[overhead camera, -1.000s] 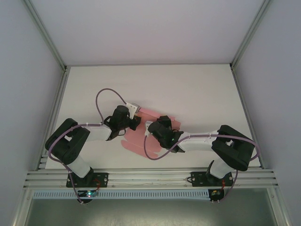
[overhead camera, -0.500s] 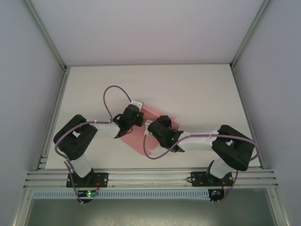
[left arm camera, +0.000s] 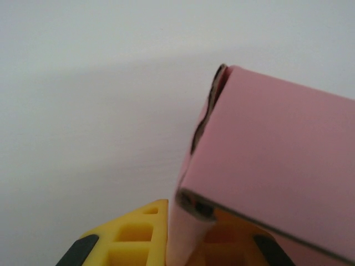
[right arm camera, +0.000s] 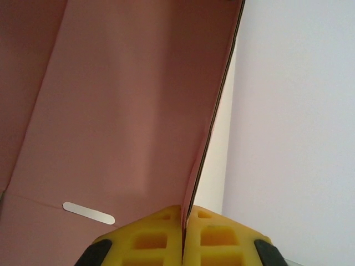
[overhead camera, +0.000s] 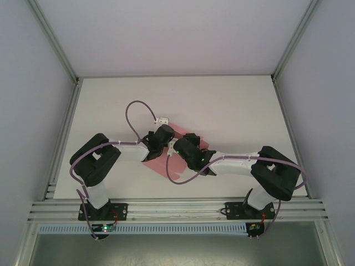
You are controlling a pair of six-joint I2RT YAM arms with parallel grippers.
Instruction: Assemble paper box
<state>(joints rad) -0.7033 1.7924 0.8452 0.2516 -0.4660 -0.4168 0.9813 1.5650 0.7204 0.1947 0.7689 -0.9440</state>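
While lying midway across the white table [overhead camera: 233, 105], pinched twice: plain pink thin-card paper box [overhead camera: 156, 162], one panel edge in the closed right gripper [right arm camera: 183, 213], a folded corner in the closed left gripper [left arm camera: 186, 221].

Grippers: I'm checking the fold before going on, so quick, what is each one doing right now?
Left gripper: closed on a folded edge of the paper box.
Right gripper: closed on a thin panel edge of the paper box.
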